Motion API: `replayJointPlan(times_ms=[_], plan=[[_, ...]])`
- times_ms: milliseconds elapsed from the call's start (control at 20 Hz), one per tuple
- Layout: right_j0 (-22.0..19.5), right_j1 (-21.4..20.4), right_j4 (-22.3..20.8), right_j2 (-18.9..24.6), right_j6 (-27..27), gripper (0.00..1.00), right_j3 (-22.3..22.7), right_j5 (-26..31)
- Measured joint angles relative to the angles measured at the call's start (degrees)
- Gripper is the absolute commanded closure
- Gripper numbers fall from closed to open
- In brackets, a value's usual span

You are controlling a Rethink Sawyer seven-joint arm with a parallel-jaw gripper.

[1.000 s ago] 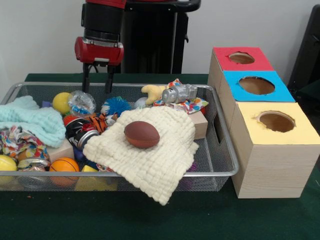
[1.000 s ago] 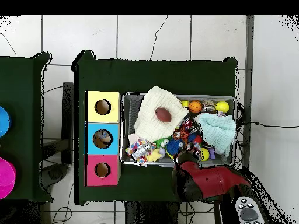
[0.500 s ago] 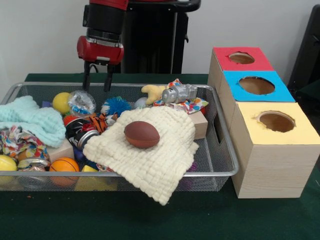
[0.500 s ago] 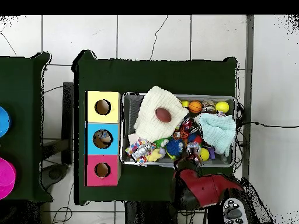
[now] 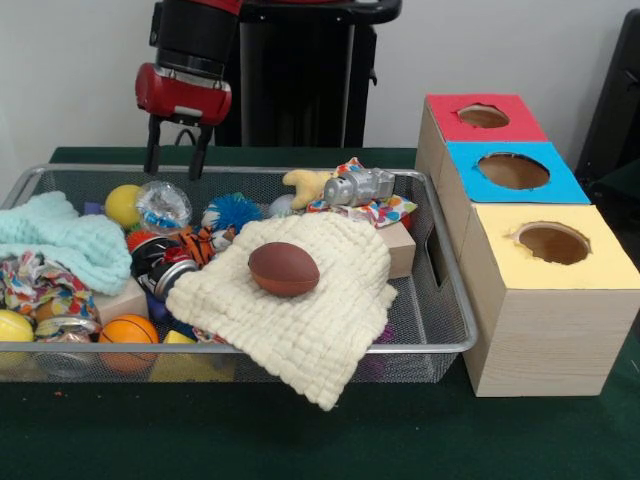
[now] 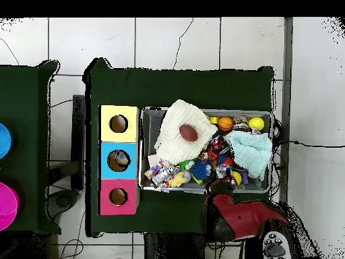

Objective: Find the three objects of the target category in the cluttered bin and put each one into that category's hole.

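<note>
Pincer (image 5: 175, 150): fingers apart, empty, above bin (image 5: 440, 300) rear rim | target category unclear; brown football (image 5: 284, 268) lay on cream cloth (image 5: 300, 300) | risk: descending fingers could snag the mesh or cloth.

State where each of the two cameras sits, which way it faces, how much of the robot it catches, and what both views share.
Front view: sits across the table, facing the wire bin and hole boxes; the red arm descends from above, its claw open above the bin's far edge.
Overhead view: looks straight down on the table; the red arm enters from the bottom.
Shared: bin, cream cloth with brown football, three boxes.
</note>
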Motion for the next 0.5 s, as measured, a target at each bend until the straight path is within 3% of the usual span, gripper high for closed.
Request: replayJointPlan(times_ms=[250, 500], plan=[[0.7, 0.4, 0.0, -0.6, 0.0, 0.0, -1.7, -0.2], [2.7, 3.8, 1.6, -3.7, 0.0, 0.0, -4.1, -3.8]])
